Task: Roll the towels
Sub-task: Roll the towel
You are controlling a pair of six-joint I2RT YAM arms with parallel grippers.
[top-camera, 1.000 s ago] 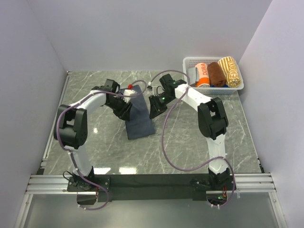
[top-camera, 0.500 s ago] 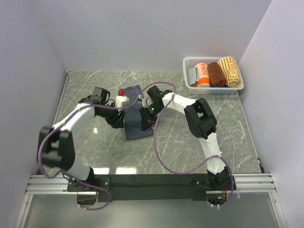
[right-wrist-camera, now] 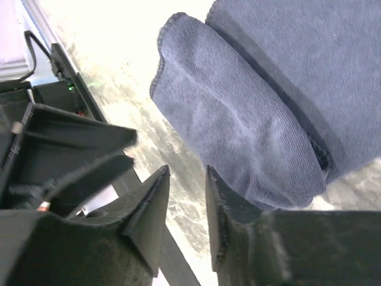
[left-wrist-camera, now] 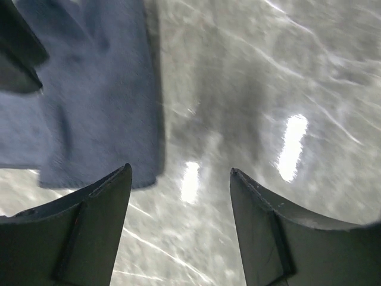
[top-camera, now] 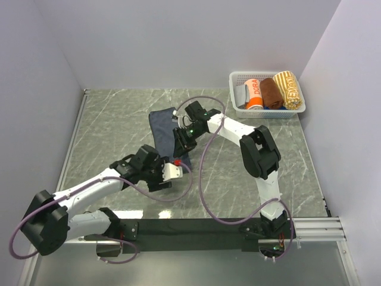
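Navy towel (top-camera: 162, 126) folded over in layers near the middle of the grey marble tabletop (top-camera: 113, 119), slightly toward the far edge. Right pincer (right-wrist-camera: 187, 170) at its near end, fingers only a thin gap apart, clamping nothing, folded edge just beside one finger. Left pincer (left-wrist-camera: 178, 173) spread wide over bare marble beside the towel's near corner, gripping nothing. White basket (top-camera: 271, 113) of rolled cloths in the far right corner.
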